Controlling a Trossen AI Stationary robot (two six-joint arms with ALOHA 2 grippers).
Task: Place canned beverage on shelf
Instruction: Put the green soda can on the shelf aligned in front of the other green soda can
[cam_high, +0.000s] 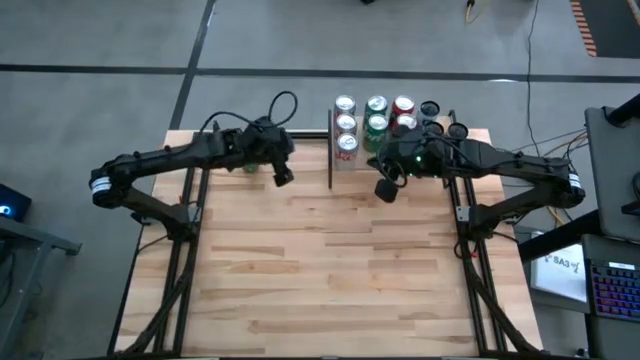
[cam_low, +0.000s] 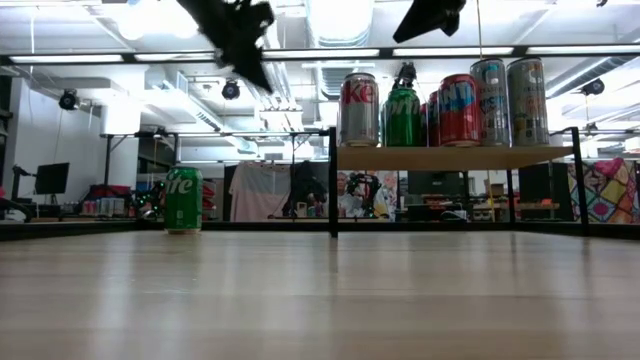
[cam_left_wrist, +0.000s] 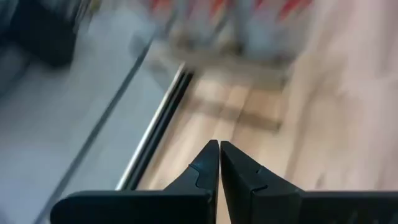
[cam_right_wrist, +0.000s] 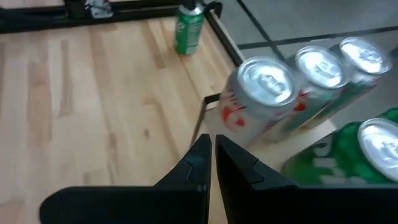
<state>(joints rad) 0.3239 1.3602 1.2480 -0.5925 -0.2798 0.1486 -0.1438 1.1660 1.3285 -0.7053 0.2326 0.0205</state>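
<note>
At upper centre of the high view, the shelf (cam_high: 337, 172) holds several cans; a green can (cam_low: 184, 200) stands alone on the table, left in the low view. Left gripper (cam_left_wrist: 219, 152) and right gripper (cam_right_wrist: 212, 147) hover with jaws closed and empty.

The right gripper (cam_right_wrist: 212, 146), fingers together, hovers beside the shelf (cam_right_wrist: 323, 134) cans; 1 green can (cam_right_wrist: 188, 28) stands apart.

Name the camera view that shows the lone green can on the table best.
Low view: the green can stands upright and unobstructed, label readable. Right wrist view shows it small and far off. High view hides most of it beneath the left arm. Left wrist view doesn't show it.
</note>
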